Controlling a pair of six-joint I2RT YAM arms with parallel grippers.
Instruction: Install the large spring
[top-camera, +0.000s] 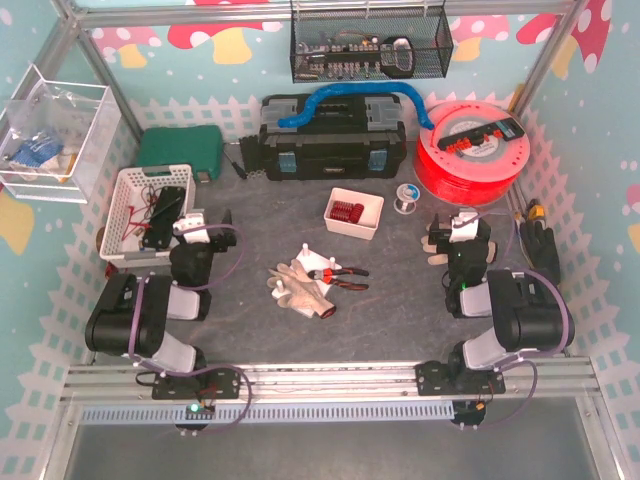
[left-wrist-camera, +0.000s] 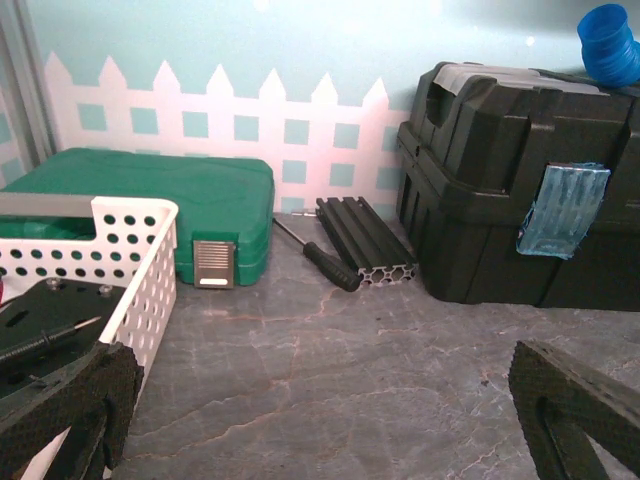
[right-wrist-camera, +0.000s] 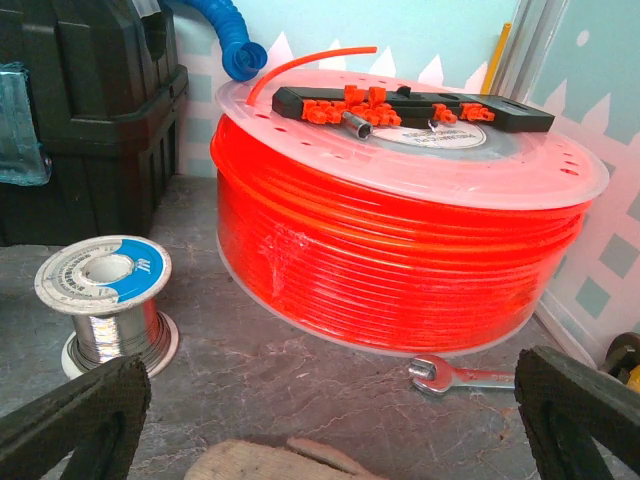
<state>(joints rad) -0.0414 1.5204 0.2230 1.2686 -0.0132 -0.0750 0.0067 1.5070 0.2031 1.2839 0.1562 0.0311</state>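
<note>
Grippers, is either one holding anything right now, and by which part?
Nothing is held: the left gripper and the right gripper both show open, empty jaws.

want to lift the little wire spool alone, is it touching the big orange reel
Apart. The right wrist view shows a strip of bare table between the wire spool and the orange reel.

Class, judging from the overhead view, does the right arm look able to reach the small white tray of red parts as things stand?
Probably yes. The white tray lies open-topped on the table, left of the open, empty right end effector. Only the wire spool stands near that path.
</note>
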